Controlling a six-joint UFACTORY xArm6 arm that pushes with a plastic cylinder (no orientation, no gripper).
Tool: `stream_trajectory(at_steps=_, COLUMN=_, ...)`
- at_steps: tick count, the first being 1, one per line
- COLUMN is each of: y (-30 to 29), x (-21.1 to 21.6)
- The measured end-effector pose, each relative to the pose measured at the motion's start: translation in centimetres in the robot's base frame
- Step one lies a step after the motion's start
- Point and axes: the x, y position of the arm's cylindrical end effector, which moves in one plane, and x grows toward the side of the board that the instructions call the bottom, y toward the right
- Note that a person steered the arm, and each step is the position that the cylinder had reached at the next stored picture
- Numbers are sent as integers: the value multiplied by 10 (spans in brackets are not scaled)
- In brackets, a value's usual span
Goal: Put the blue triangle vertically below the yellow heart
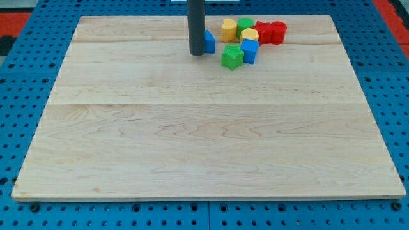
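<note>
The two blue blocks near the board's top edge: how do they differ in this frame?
The blue block by the rod is partly hidden behind the rod, right beside my tip; the blue cube shows whole, apart from my tip. The first sits alone at the cluster's left side; the cube touches the green block and lies below a yellow block. The partly hidden one reads as a triangle; the other reads as a cube. Both are blue and similar in size.

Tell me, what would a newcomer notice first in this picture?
First, the cluster of coloured blocks near the view's top: a yellow heart, red blocks, a green block and a blue cube. Next, the dark rod, my tip touching the blue triangle from the view's left. The wooden board carries nothing else.
</note>
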Motion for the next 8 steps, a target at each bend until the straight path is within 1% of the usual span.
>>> stream_trajectory(at_steps=1, y=1, x=0)
stream_trajectory(at_steps=2, y=-12, x=5)
stream_trajectory(at_steps=4, y=-99, x=10)
stream_trajectory(at_steps=5, y=-103, x=-4)
stream_trajectory(at_steps=6, y=-81, x=-37)
stream_trajectory(at_steps=7, y=-38, x=-76)
stream_trajectory(at_steps=8, y=13, x=-88)
